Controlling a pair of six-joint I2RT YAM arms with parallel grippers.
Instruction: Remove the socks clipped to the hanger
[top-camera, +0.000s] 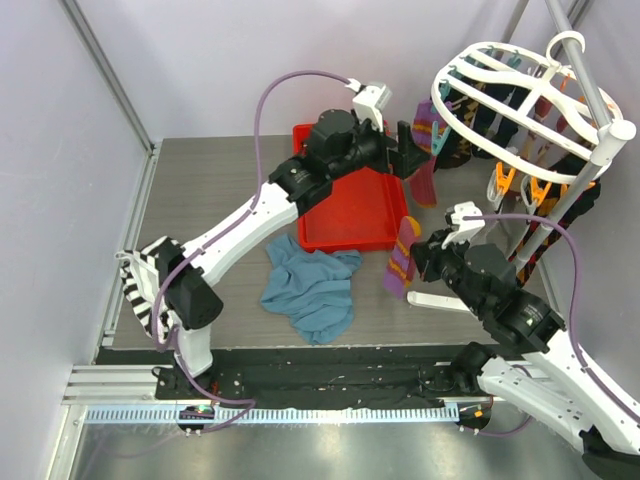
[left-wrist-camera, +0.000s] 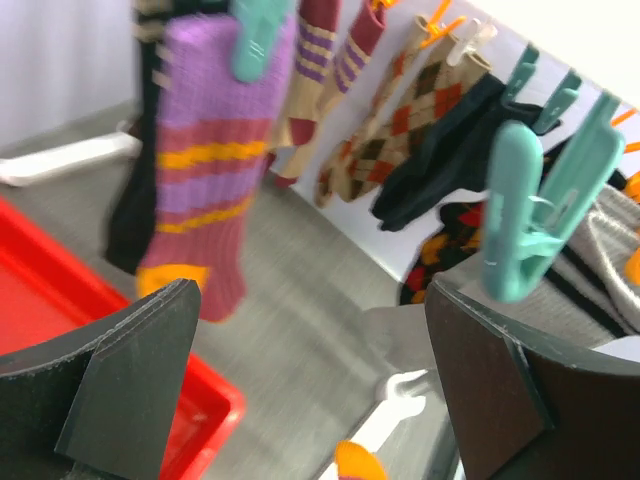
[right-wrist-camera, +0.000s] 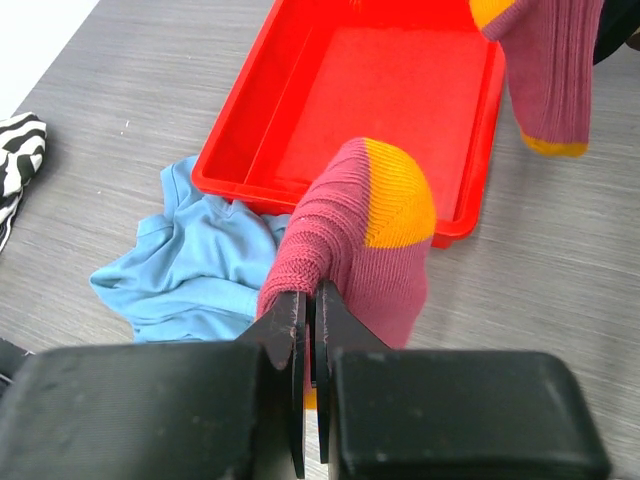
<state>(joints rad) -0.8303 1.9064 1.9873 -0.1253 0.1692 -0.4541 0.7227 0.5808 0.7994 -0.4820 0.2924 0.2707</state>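
Up at the far right of the overhead view, the white hanger (top-camera: 520, 90) hangs from a stand with the socks (top-camera: 470, 125) clipped below its rim. The left gripper (top-camera: 410, 150) is raised just beside the nearest hanging sock. The right gripper (top-camera: 427, 252) sits lower, well above the table, with a purple and orange sock (top-camera: 402, 262) drooping from it. A red tray (top-camera: 350, 240) lies in the middle of the table, its red floor showing. A blue cloth (top-camera: 312, 285) lies outside the tray on the table, against its near edge. A black-and-white striped cloth (top-camera: 140, 285) lies at the left edge of the table.

From the left wrist, the fingers (left-wrist-camera: 130, 380) stand wide apart with nothing between them. Ahead, a purple sock with orange stripes (left-wrist-camera: 205, 170) dangles from a teal clip (left-wrist-camera: 255, 40). An argyle sock (left-wrist-camera: 400, 110) and a dark sock (left-wrist-camera: 450, 150) hang further along the row.

From the right wrist, the jaws are pressed together on the held sock's fabric. Its orange patch bulges above them, in front of the tray's near wall and not inside the tray. Another sock (right-wrist-camera: 550, 70) hangs at the upper right.
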